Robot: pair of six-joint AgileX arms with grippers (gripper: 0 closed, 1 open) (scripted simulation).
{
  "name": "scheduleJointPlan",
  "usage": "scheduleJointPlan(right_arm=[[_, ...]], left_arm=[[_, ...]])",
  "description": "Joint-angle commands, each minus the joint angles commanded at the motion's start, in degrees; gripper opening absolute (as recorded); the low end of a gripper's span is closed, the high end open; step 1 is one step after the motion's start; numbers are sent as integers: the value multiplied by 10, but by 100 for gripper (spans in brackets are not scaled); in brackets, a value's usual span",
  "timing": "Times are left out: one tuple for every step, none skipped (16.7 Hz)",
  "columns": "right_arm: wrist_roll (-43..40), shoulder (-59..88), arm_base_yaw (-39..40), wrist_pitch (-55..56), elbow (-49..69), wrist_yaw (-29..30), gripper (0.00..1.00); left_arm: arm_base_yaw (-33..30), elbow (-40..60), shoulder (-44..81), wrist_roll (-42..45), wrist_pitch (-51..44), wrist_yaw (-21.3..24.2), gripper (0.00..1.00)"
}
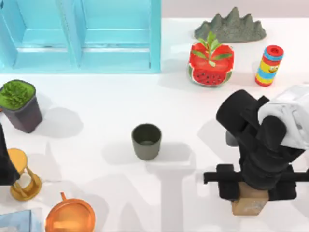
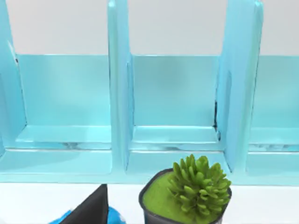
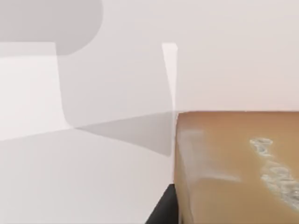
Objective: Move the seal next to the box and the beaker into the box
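The seal [image 1: 248,204], a tan-brown block with whitish marks, lies near the table's front right. My right gripper [image 1: 255,189] hangs straight over it, a dark finger against each side, shut on the block. The right wrist view shows the seal [image 3: 238,168] close up with one dark finger [image 3: 163,210] against its edge. At the table's middle, the beaker [image 1: 146,141], a dark grey-green cup, stands upright and untouched. The light blue box [image 1: 79,36] with upright dividers stands at the back left, also seen as the box [image 2: 168,93] in the left wrist view. My left arm [image 1: 5,162] is parked at the left edge.
A dark pot with a green plant [image 1: 19,104] stands left, in front of the box. A gold hourglass [image 1: 24,176] and an orange cup [image 1: 70,215] sit front left. At the back right stand a watermelon planter [image 1: 211,65], a grey rock [image 1: 231,25] and a striped toy [image 1: 269,65].
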Motion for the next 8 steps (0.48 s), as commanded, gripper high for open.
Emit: scheduleJointPlan(right_arm=[[0, 0, 0, 0, 0, 0, 2], [0, 0, 0, 0, 0, 0, 0], [0, 0, 0, 0, 0, 0, 0], [0, 0, 0, 0, 0, 0, 0], [0, 0, 0, 0, 0, 0, 0], [0, 0, 0, 0, 0, 0, 0], [0, 0, 0, 0, 0, 0, 0], [0, 0, 0, 0, 0, 0, 0]], left_arm=[[0, 0, 0, 0, 0, 0, 100], [0, 0, 0, 0, 0, 0, 100], [0, 0, 0, 0, 0, 0, 100], [0, 0, 0, 0, 0, 0, 100], [0, 0, 0, 0, 0, 0, 100], [0, 0, 0, 0, 0, 0, 100], [0, 0, 0, 0, 0, 0, 100], [0, 0, 0, 0, 0, 0, 100]])
